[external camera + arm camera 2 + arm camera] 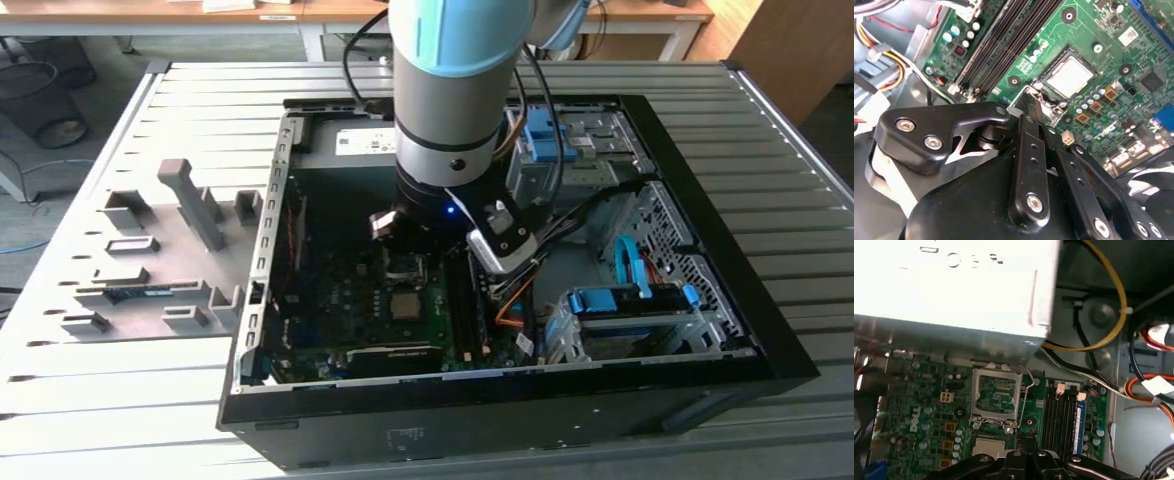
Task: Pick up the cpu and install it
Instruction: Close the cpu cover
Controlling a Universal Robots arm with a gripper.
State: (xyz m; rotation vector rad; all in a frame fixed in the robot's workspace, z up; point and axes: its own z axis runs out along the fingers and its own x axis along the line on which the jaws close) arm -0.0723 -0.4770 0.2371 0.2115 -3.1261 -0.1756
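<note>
The cpu (1070, 76) is a small silver-grey square lying flat in the socket on the green motherboard (1134, 45). In the first wrist view the cpu (988, 446) lies just below the raised metal socket frame (996, 395), whose wire lever (1024, 400) stands beside it. My gripper (1027, 106) is shut, its black fingers pressed together with nothing between them, the tips just off the socket's corner by the lever. In the exterior view the arm's wrist (447, 190) hangs over the socket, and the cpu (404, 303) shows below it inside the open computer case (267, 300).
Black memory slots (999, 45) run beside the socket. A pale power supply box (954, 285) and yellow, red and black cables (1114, 305) lie close by. Blue drive cages (627, 300) fill the case's right side. A grey fixture plate (147, 260) lies left of the case.
</note>
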